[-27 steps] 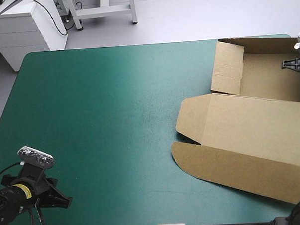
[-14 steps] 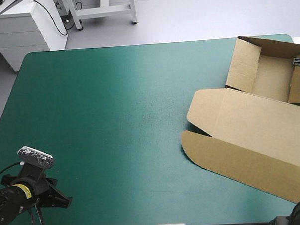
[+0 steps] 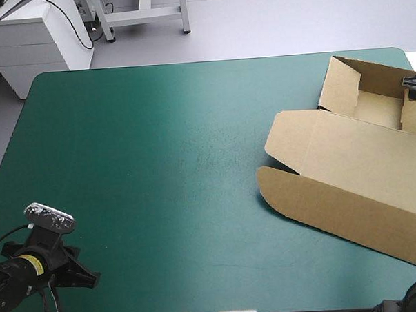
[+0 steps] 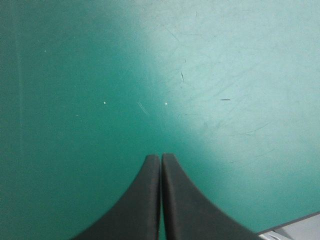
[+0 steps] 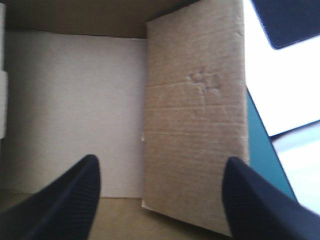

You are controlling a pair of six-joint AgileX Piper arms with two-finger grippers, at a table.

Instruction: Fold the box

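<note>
The brown box (image 3: 360, 170) lies at the table's right side. Its tray (image 3: 379, 110) has raised walls at the far right corner, and its lid is flat toward the front. My right gripper (image 3: 413, 86) hangs over the tray's right wall. In the right wrist view it (image 5: 162, 162) is open, with a brown side flap (image 5: 195, 110) standing between the fingers and the tray's floor (image 5: 75, 110) beside it. My left gripper (image 3: 82, 277) rests near the table's front left corner. It (image 4: 161, 157) is shut over bare teal-green cover (image 4: 150, 75), far from the box.
The box's right part runs past the table's right edge and out of the high view. The table's front edge (image 4: 295, 227) shows just beside my left gripper. The teal-green cover (image 3: 160, 165) spreads between the two arms.
The box has slid to the right and turned a little, and its tray walls stand steeper. The left arm has not moved.
</note>
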